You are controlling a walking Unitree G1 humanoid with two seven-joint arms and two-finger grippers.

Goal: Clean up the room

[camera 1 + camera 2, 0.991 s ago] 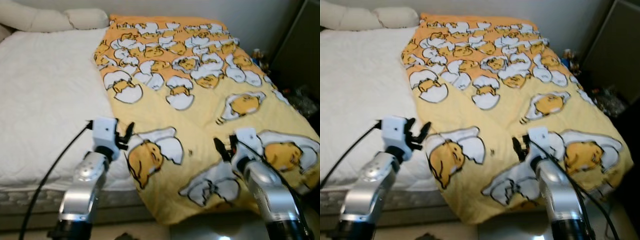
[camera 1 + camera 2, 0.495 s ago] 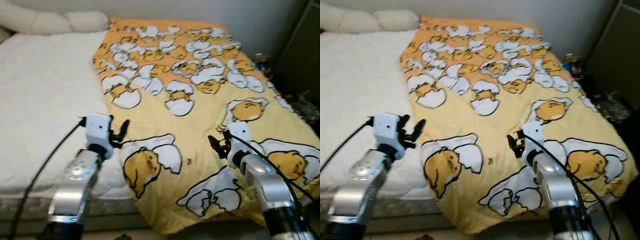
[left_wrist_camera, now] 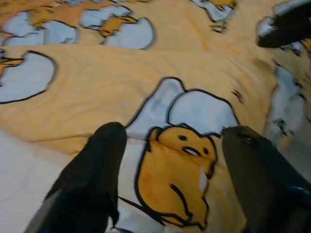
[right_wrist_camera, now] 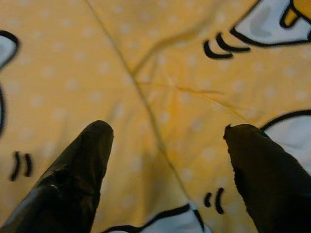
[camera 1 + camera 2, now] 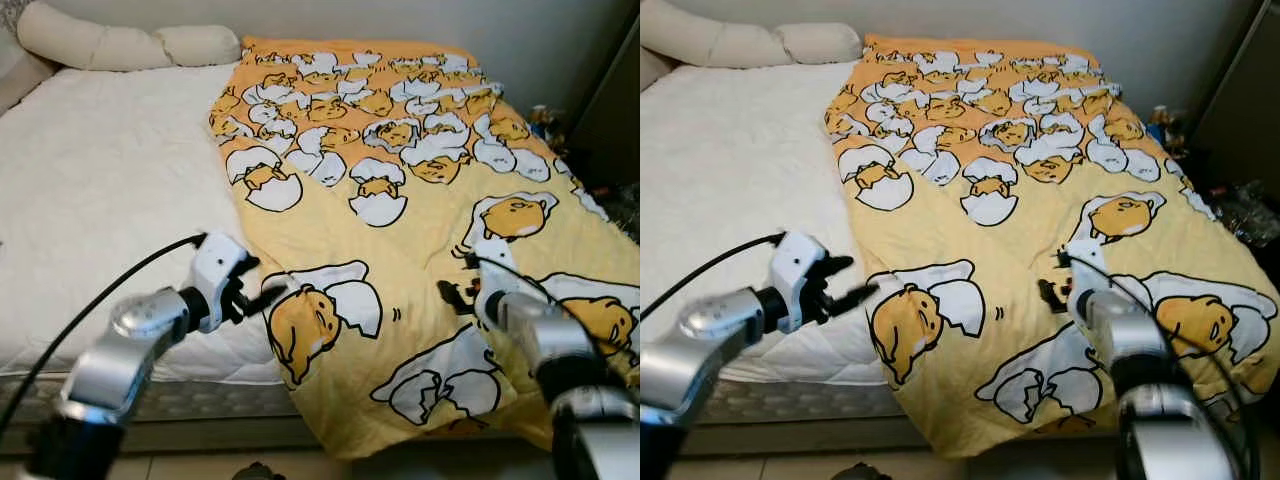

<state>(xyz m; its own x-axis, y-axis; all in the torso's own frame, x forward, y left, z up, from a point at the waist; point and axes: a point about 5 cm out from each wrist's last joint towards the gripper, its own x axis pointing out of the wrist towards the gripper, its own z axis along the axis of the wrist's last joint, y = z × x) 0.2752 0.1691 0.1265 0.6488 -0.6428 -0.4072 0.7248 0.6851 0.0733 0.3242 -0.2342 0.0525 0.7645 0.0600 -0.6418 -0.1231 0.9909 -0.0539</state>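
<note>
A yellow and orange blanket (image 5: 400, 190) printed with egg characters covers the right half of the bed. Its left edge runs down the middle of the white mattress (image 5: 100, 200). My left gripper (image 5: 252, 295) hovers open at that edge near the bed's foot, pointing at a yellow egg figure (image 3: 177, 179). My right gripper (image 5: 460, 290) is open just above the blanket's lower right part, over plain yellow dotted cloth (image 4: 160, 111). Nothing is held between either pair of fingers.
Two cream pillows (image 5: 120, 45) lie at the head of the bed by the wall. Dark furniture (image 5: 610, 110) and small clutter (image 5: 1165, 125) stand on the floor to the right. The blanket hangs over the bed's foot toward the tiled floor (image 5: 250, 465).
The camera has shifted, showing more of the bed's head. My left gripper has swung rightward to the blanket's edge. My right gripper has dropped closer to the blanket.
</note>
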